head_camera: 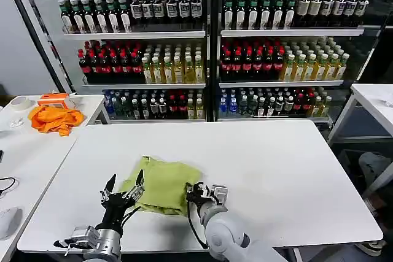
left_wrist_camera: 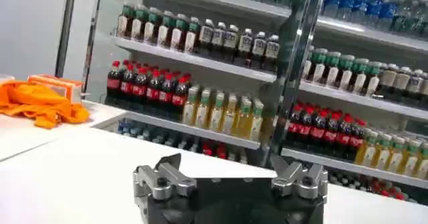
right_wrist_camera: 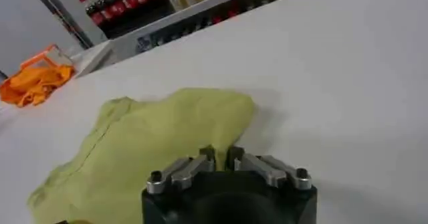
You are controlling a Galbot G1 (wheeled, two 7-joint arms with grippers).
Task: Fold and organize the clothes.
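The lime-green T-shirt (head_camera: 161, 183) lies crumpled on the near part of the white table (head_camera: 276, 170), left of centre. The right gripper (head_camera: 203, 195) sits at its near right edge, fingers nearly closed, apparently pinching the cloth. The left gripper (head_camera: 123, 192) stands spread wide at the shirt's near left edge.

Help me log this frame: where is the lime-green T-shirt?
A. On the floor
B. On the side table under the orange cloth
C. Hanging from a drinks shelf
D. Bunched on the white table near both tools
D: the T-shirt lies bunched on the white table, between the left tool and right tool.
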